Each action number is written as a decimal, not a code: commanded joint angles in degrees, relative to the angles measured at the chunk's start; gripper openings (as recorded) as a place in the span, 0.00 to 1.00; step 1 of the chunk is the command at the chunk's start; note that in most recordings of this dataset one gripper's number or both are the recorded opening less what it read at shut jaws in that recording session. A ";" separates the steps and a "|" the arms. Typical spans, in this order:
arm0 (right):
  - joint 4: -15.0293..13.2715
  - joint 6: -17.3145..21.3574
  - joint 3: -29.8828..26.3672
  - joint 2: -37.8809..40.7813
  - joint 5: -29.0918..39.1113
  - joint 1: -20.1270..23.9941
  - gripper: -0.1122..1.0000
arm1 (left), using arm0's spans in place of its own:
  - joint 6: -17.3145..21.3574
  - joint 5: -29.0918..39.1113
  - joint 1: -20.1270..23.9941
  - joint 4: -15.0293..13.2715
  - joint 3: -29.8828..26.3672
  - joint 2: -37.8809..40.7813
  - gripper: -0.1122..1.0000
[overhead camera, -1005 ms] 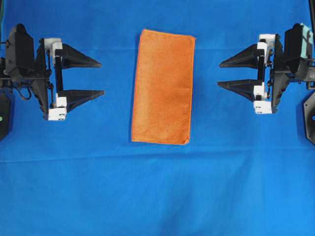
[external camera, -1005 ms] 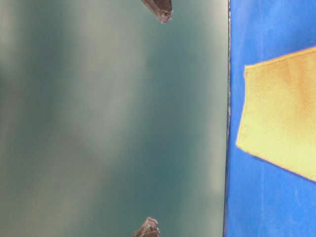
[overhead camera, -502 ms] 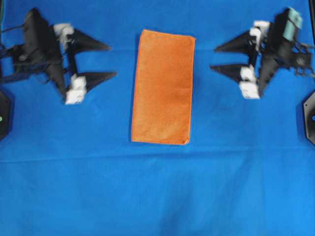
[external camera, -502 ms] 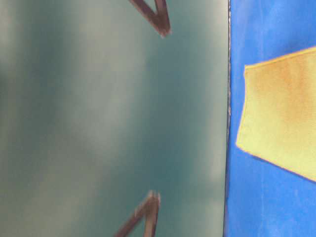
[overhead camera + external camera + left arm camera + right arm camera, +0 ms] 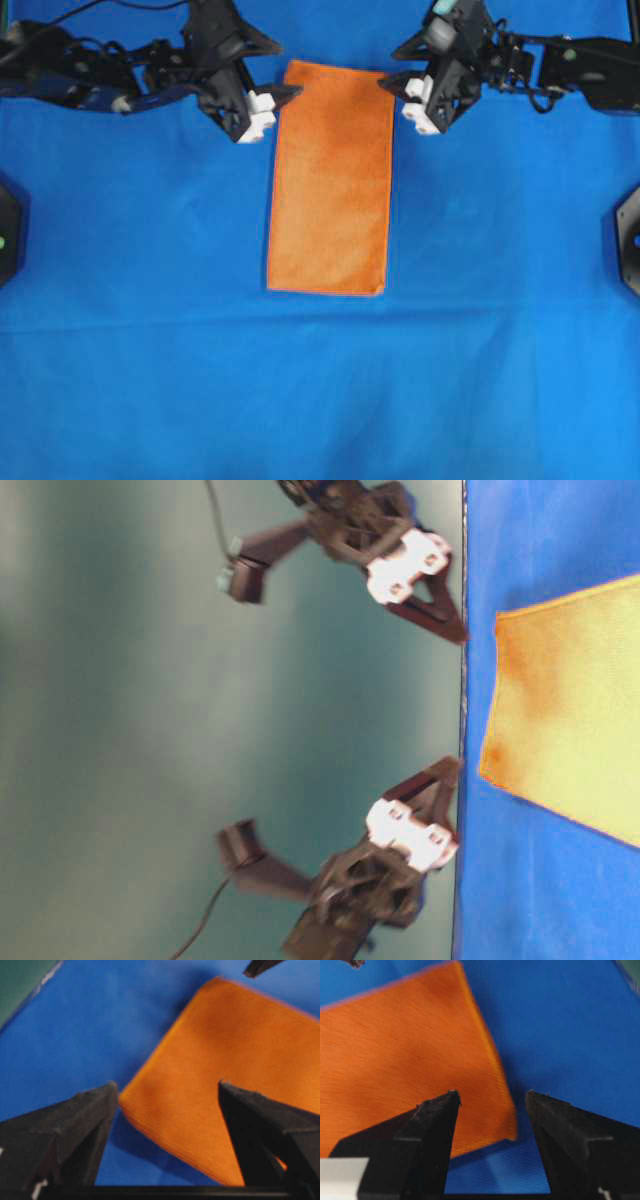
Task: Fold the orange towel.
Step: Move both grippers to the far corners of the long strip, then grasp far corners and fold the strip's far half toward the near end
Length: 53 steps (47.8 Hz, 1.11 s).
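We're at the approach step: both arms are at the far end of the orange towel, one per far corner. Nothing is held yet.

The towel lies flat in the middle of the table, on the blue cloth. It's a long rectangle running far to near, so we judge it already folded once, with one cross fold left.

The left gripper sits at the far-left corner with its jaws spread wide. The left wrist view shows that corner between the two fingers, no contact visible.

The right gripper sits at the far-right corner, also wide open. In its wrist view the corner lies between the fingers, just ahead of them.

Next move, as we read it: drop both grippers onto the corners, pinch all the layers at the hem, lift together, and carry the far edge to the near edge. Both sides need to stay level, otherwise the fold skews.

Materials:
- Towel: soft fine-ribbed pile, bright orange, thin stitched hem, crisp corners. It's limp, so it'll sag between the two grips.
- Blue cloth: smooth and slightly wrinkled; a low pinch could catch it as well.
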 commanded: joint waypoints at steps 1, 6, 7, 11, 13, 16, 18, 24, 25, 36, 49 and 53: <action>-0.26 -0.09 -1.67 2.11 -0.35 -0.70 0.64 | 0.09 -1.41 1.41 0.18 -2.64 2.29 0.78; -0.18 -0.09 -2.29 5.01 -0.44 -0.97 0.64 | 0.09 -2.02 2.46 0.18 -3.96 5.54 0.78; -0.18 -0.09 -2.29 5.36 -0.44 -0.97 0.64 | 0.00 -2.02 2.64 0.18 -4.31 6.24 0.78; -0.18 -0.09 -2.55 6.33 -0.70 -0.97 0.64 | 0.09 -2.02 2.81 0.18 -4.83 7.91 0.77; -0.18 -0.09 -2.72 6.68 -1.05 -0.97 0.64 | 0.00 -1.85 2.90 0.18 -4.92 8.53 0.77; -0.18 -0.09 -2.90 6.94 -1.23 -0.97 0.64 | 0.09 -1.85 2.90 0.18 -4.92 9.23 0.75; -0.18 -0.09 -3.16 7.12 -1.32 -0.97 0.63 | 0.09 -1.85 2.90 0.18 -4.83 9.40 0.71; -0.26 -0.09 -3.69 7.47 -1.05 -0.97 0.59 | 0.09 -1.76 2.99 0.18 -4.22 9.58 0.51; -0.26 -0.09 -3.78 7.38 -1.05 -0.97 0.57 | 0.09 -1.76 2.90 0.18 -4.22 9.49 0.47; -1.67 -0.09 -3.52 7.47 -1.32 -0.53 0.13 | 0.18 -1.76 2.90 0.35 -4.04 9.49 0.14; -1.58 -0.09 -4.04 7.03 -1.14 -0.53 0.13 | 0.09 -1.76 2.37 0.35 -3.69 8.88 0.13; -1.58 -0.09 -4.04 6.06 -0.97 -0.62 0.13 | 0.09 -1.58 2.20 0.35 -3.43 7.56 0.13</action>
